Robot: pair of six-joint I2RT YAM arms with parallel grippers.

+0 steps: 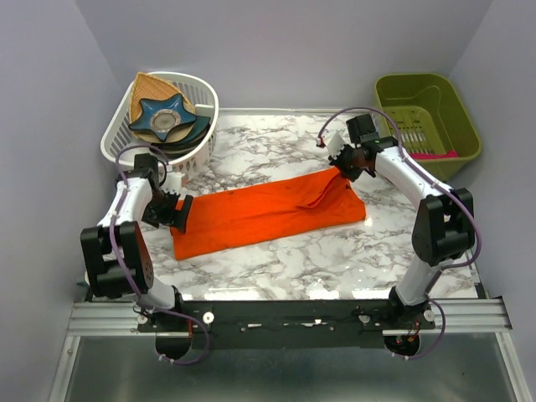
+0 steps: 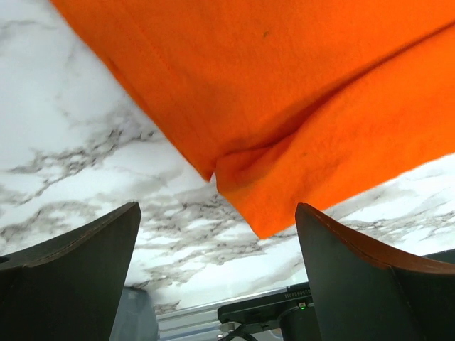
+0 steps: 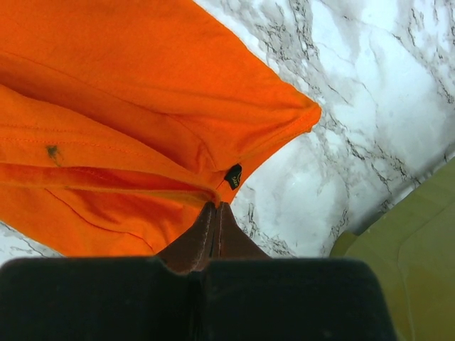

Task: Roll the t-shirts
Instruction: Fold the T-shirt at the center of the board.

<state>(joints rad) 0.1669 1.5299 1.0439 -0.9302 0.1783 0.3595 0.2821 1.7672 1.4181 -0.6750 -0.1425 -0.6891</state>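
Observation:
The bright orange t-shirt (image 1: 268, 213) lies folded into a long strip across the marble table (image 1: 293, 264). My left gripper (image 1: 173, 209) is open at the strip's left end; in the left wrist view the shirt's corner (image 2: 284, 142) lies just beyond my spread fingers (image 2: 78, 270), not between them. My right gripper (image 1: 343, 165) is shut on the shirt's far right edge and lifts it a little. In the right wrist view the pads (image 3: 217, 227) pinch an orange hem (image 3: 142, 142) beside a small black label (image 3: 232, 175).
A white basket (image 1: 197, 142) at the back left holds a blue star-shaped dish (image 1: 167, 117) and a tan woven piece (image 1: 159, 86). A green bin (image 1: 427, 113) at the back right holds a small pink item (image 1: 435, 155).

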